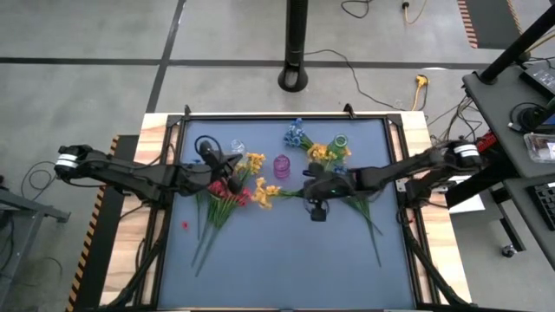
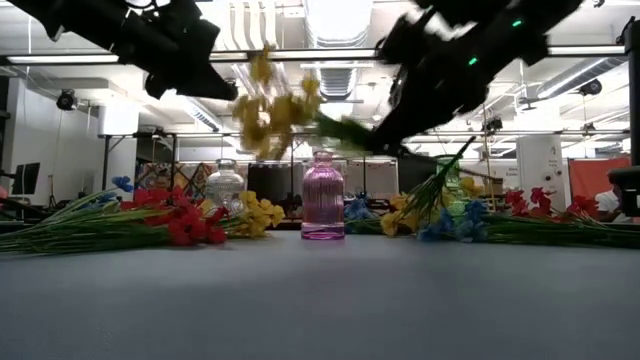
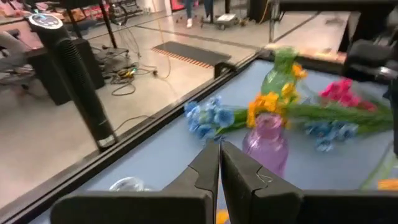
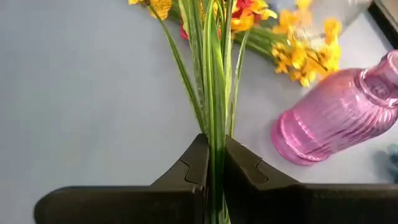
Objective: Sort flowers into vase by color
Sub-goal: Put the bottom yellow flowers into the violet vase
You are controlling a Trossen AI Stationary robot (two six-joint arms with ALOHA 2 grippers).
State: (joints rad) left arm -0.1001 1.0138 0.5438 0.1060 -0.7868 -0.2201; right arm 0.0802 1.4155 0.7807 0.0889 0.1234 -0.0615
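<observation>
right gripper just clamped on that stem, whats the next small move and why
Probably lift the yellow sprig a little higher and bring its stem end toward a vase mouth. The right gripper is shut on its green stem, the blossoms already hang above the table, and the pink vase stands close by. Which vase takes yellow is not shown.

The counter [image 1: 286, 251] is covered in a matt, smooth blue-grey mat, with bare pale wood showing at its side edges. The pink vase [image 4: 339, 118] is glossy ribbed glass, see-through; the green vase [image 3: 281, 71] and clear vase [image 2: 225, 187] look like glass too. The flowers [image 4: 211, 74] have thin, plastic-looking stems and cloth-like blossoms. The right gripper [image 4: 211, 163] is matt black plastic.
</observation>
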